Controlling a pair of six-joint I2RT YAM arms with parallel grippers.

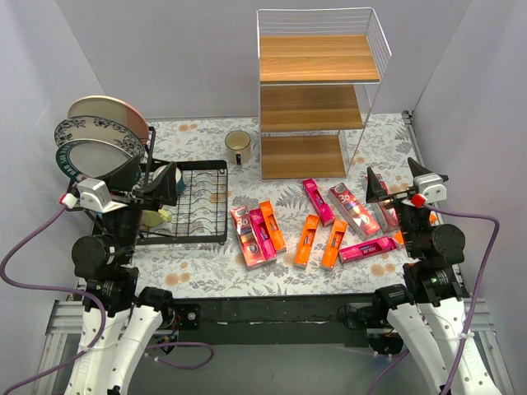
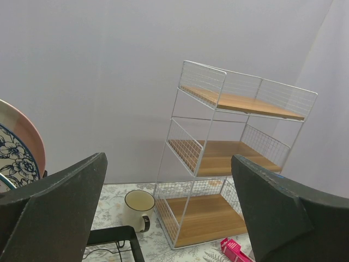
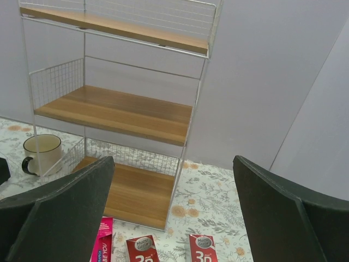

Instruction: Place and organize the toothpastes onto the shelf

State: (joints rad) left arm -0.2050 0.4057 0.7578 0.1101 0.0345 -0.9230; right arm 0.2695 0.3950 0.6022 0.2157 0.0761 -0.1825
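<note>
Flowered cloth covers the table (image 1: 206,271), with plain pale walls closing it in on three sides. At the far side stands the shelf (image 1: 317,58). All three of its wooden boards are bare, and its open front faces the arms, which I'd guess is so boxes can slide straight in.

None of the toothpaste boxes (image 1: 333,243) is on it yet. They lie flat and scattered on the cloth, near the shelf's foot and toward the right. A red, a pink and an orange one are bunched beside the dish rack (image 1: 198,202), and the rest are fanned out closer to the right arm. That spread looks meant to leave most of them within easy reach of that arm.

The left claw (image 2: 168,164) hangs over the dish rack, spread wide and holding nothing. The right claw (image 3: 173,159) is just as wide and just as empty, raised above the right-hand boxes and facing the shelf. To my eye the job hasn't started.

Plates (image 1: 103,132) stand at the far left, and a mug (image 1: 238,146) sits just left of the shelf.
</note>
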